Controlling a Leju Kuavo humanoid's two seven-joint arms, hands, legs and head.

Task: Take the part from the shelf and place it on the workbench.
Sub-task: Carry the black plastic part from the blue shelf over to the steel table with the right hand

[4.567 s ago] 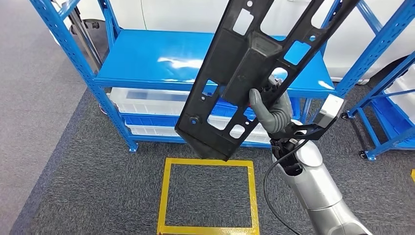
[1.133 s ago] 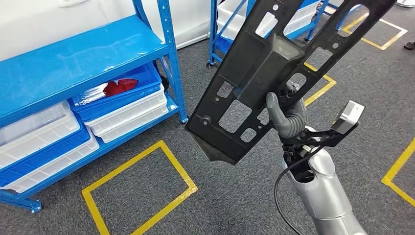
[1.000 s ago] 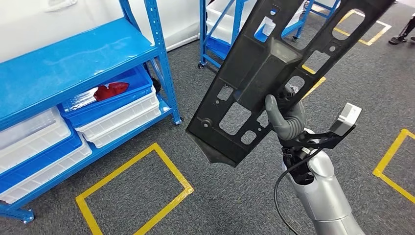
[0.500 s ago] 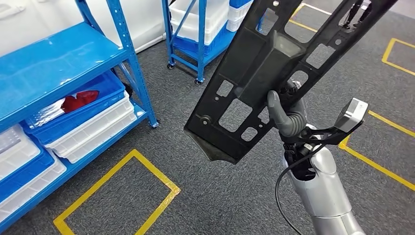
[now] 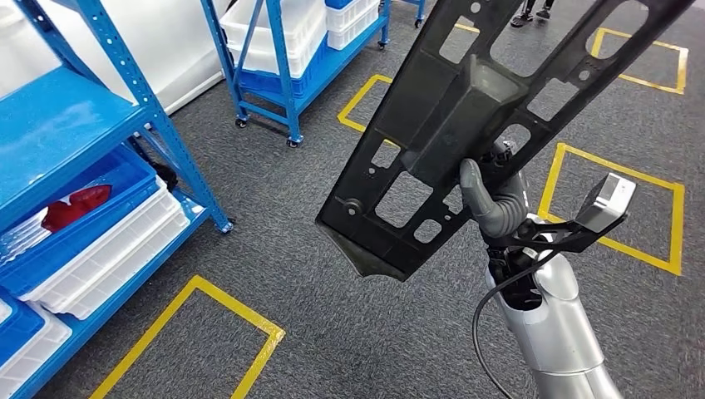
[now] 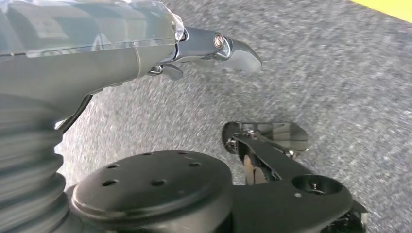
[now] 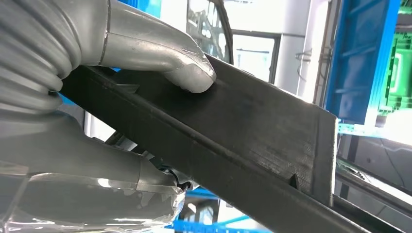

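A large black plastic part (image 5: 465, 125) with several cut-out holes is held up in front of me, slanting from lower left to upper right. My right hand (image 5: 490, 204) grips it near the middle of its lower edge, thumb on the near face. In the right wrist view the thumb (image 7: 165, 53) presses on the part's dark ridge (image 7: 252, 141). My left hand (image 6: 214, 46) hangs over grey carpet and holds nothing, one finger stretched out.
A blue shelf (image 5: 50, 133) stands at the left with white bins (image 5: 108, 249) and a red item (image 5: 75, 204) in a blue bin. Another blue rack (image 5: 283, 50) is behind. Yellow tape squares (image 5: 615, 208) mark the carpet. A person's feet (image 5: 532, 12) show at the top.
The whole view has swung round: the shelf has slid off to the left and more taped floor shows on the right. The part stays in my right hand, in the same pose.
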